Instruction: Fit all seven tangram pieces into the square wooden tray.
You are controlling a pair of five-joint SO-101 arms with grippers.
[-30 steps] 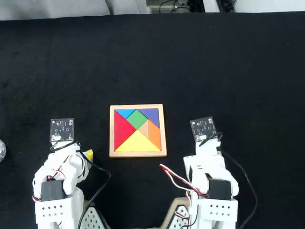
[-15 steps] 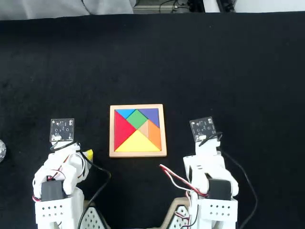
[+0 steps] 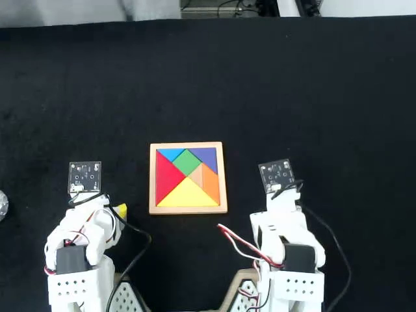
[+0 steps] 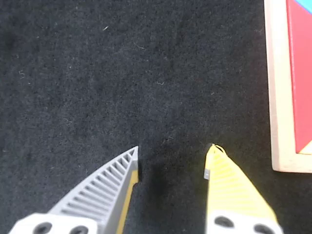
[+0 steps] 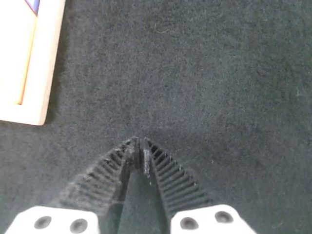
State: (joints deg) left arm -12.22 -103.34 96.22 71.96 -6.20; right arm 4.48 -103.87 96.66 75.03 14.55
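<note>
The square wooden tray (image 3: 153, 177) lies at the table's middle front with several coloured tangram pieces (image 3: 188, 177) packed flat inside it, filling the square. Its rim shows in the left wrist view as a pale tray edge (image 4: 277, 97) with a red piece (image 4: 300, 73) beside it, and as a tray corner (image 5: 34, 73) in the right wrist view. My left gripper (image 4: 173, 161) hovers open over bare cloth beside the tray, holding nothing. My right gripper (image 5: 139, 146) is shut and holds nothing, over cloth on the tray's other side. Both arms (image 3: 88, 227) (image 3: 286, 227) sit folded at the front edge.
Black cloth (image 3: 208, 84) covers the whole table, with wide free room behind and to both sides of the tray. A small grey object (image 3: 2, 205) lies at the far left edge. Loose cables (image 3: 237, 240) run between the arm bases.
</note>
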